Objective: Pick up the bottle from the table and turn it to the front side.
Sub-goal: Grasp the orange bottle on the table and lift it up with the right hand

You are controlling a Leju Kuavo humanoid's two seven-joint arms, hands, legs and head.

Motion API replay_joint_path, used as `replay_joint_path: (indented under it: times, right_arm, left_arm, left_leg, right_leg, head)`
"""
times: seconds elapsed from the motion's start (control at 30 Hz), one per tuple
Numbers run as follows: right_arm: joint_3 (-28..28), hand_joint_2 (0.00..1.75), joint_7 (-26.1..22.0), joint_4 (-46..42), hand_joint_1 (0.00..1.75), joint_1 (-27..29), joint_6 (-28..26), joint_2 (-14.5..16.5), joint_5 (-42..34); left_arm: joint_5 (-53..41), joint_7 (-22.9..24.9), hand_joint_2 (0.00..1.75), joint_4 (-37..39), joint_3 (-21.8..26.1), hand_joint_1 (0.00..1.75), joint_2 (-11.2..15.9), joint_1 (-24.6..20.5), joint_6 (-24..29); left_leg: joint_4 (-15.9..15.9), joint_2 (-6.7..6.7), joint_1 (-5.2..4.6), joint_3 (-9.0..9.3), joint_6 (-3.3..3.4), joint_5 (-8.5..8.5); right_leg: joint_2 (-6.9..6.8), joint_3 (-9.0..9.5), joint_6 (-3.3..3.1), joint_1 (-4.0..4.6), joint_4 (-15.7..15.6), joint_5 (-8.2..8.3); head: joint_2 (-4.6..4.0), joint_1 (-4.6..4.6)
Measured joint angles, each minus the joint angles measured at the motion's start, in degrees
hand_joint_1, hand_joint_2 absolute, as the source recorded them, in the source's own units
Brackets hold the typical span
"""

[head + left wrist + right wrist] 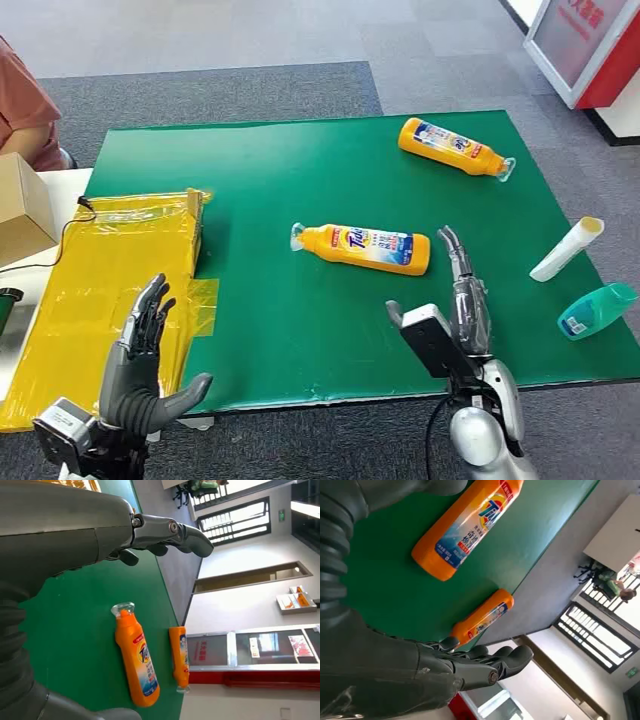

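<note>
An orange detergent bottle (362, 247) lies on its side in the middle of the green table (256, 310), label up, clear cap to the left; the wrist views show it too (137, 655) (465, 527). A second orange bottle (453, 147) lies at the far right of the table (179, 656) (482, 616). My right hand (462, 300) hovers open just right of the near bottle's base, fingers straight and apart from it. Over the front left edge, beside the yellow package, my left hand (143, 350) is open and holds nothing.
A yellow wrapped package (113, 280) covers the table's left end, a cardboard box (23, 205) beyond it. At the right edge lie a white tube (566, 248) and a teal bottle (596, 310). A person's sleeve (26, 110) is at the far left.
</note>
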Motion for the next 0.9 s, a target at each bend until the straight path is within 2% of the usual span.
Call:
replay_joint_path:
  times: [0.1,0.37,0.6,0.73,0.9]
  right_arm:
    - [0.32,1.75,1.41,0.66,0.00,-0.42,-0.16,-0.03,2.53]
    - [2.04,1.75,9.15,3.69,0.00,-2.62,-0.16,-0.98,18.33]
    - [3.48,1.75,11.93,7.90,0.00,-5.97,2.40,-1.63,22.08]
    - [4.56,1.75,16.29,14.14,0.00,-11.03,6.03,-2.62,26.81]
    - [6.39,1.75,17.66,24.92,0.00,-19.94,9.24,-2.81,29.47]
  left_arm:
    - [-0.24,0.10,1.75,-0.03,0.00,0.00,-0.14,-0.16,-0.10]
    - [-1.26,1.02,1.75,-0.03,0.00,0.00,-0.85,-1.07,-1.66]
    - [-1.56,1.13,1.75,-0.02,-0.08,0.00,-1.37,-2.19,-2.98]
    - [-2.11,1.58,1.75,0.26,-1.50,0.00,-1.41,-4.40,-5.03]
    - [-4.66,2.89,1.75,2.10,-5.64,0.00,-1.39,-10.05,-6.15]
  left_leg:
    - [0.00,0.00,0.00,0.00,0.00,0.00]
    - [0.00,0.00,0.00,0.00,0.00,0.00]
    - [0.00,0.00,0.00,0.01,0.00,0.02]
    - [0.01,0.00,-0.01,0.00,0.02,0.09]
    - [0.02,0.00,-0.01,-0.02,0.08,0.29]
  right_leg:
    - [0.00,0.01,0.00,0.00,0.00,0.00]
    - [0.00,0.01,0.00,0.00,0.00,0.00]
    - [0.00,0.01,0.01,0.00,0.00,0.03]
    - [0.00,0.01,0.03,-0.01,0.00,0.11]
    - [-0.01,0.00,0.08,-0.02,0.00,0.29]
  head:
    - [0.00,0.00]
    - [0.00,0.00]
    - [0.00,-0.01]
    - [0.00,0.01]
    - [0.00,0.01]
